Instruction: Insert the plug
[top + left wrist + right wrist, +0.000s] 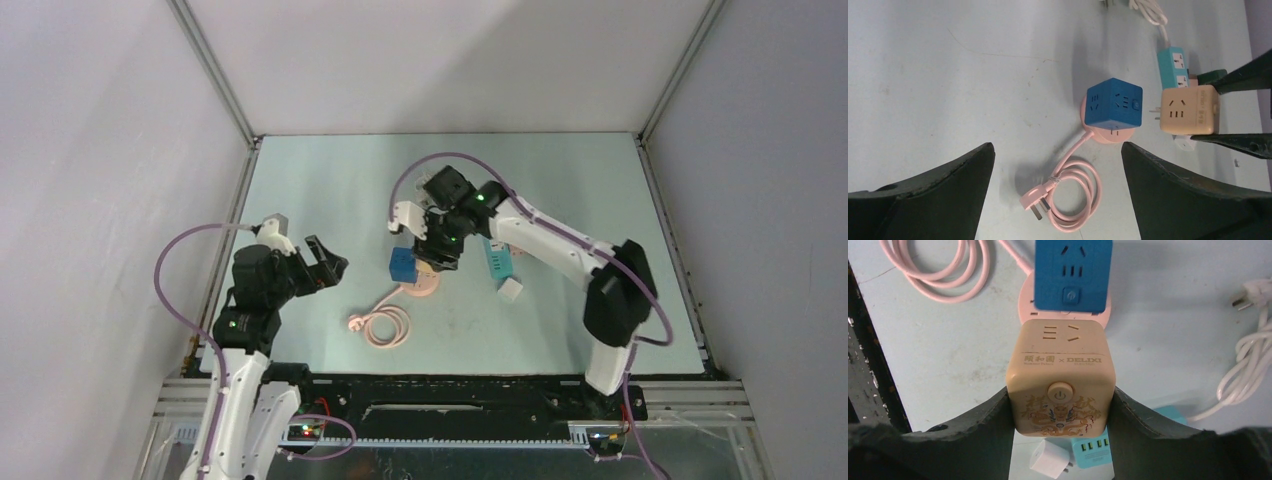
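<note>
Beige cube socket [1060, 372] sits clamped in the right pincer [1060, 396], just beside the blue cube socket [1073, 272]. Left pincer [1057, 147] is apart.

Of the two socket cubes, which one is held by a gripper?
The beige cube, clamped in the right gripper; the blue cube stands ungripped on its pink base.

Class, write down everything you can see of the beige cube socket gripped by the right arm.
The beige cube socket looks like smooth cream plastic with rounded corners. One face carries a round power button, gold dragon artwork and printed branding; other faces show socket slots. Metal prongs stick out towards the blue cube socket, just short of it. The right claw clamps its two opposite sides; nothing else visibly touches it.
</note>
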Controlling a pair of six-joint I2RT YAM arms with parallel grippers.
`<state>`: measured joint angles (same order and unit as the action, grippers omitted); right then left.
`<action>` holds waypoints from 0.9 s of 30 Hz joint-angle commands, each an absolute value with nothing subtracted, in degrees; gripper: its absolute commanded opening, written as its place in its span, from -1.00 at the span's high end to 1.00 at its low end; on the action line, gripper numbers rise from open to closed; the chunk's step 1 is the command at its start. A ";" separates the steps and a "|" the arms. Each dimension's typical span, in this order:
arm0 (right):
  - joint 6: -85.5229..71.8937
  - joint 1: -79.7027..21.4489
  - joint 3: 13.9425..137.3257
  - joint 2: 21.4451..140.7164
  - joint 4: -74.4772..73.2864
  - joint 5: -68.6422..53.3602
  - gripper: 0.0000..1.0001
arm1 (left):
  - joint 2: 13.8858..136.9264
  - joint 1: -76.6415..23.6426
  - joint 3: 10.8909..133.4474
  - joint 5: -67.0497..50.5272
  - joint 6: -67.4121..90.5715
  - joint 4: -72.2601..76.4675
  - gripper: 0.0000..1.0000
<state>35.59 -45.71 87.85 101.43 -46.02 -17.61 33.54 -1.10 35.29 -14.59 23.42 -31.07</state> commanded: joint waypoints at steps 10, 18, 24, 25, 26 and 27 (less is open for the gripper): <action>37.07 -47.66 104.57 114.81 -61.49 -11.55 1.00 | 31.07 3.03 37.62 -5.61 23.38 -32.59 -0.99; 37.24 -48.53 103.04 114.97 -58.60 -11.01 1.00 | 31.55 3.60 37.44 -7.11 23.47 -32.14 -0.99; 37.46 -48.82 103.71 116.01 -57.36 -10.10 1.00 | 31.75 3.56 37.27 -7.82 23.55 -31.90 -0.99; 37.44 -48.82 103.85 116.12 -57.00 -10.27 1.00 | 31.81 3.60 37.27 -7.82 23.52 -31.98 -1.00; 37.44 -48.86 104.20 116.50 -56.79 -10.25 1.00 | 31.82 3.55 37.33 -7.78 23.55 -31.99 -0.99; 37.40 -48.89 104.54 116.92 -56.78 -10.09 1.00 | 31.78 3.59 37.35 -7.75 23.53 -31.95 -0.99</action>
<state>36.71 -48.47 102.54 116.05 -58.92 -10.83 31.77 2.92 35.29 -7.27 23.49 -33.28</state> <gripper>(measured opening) 0.605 0.996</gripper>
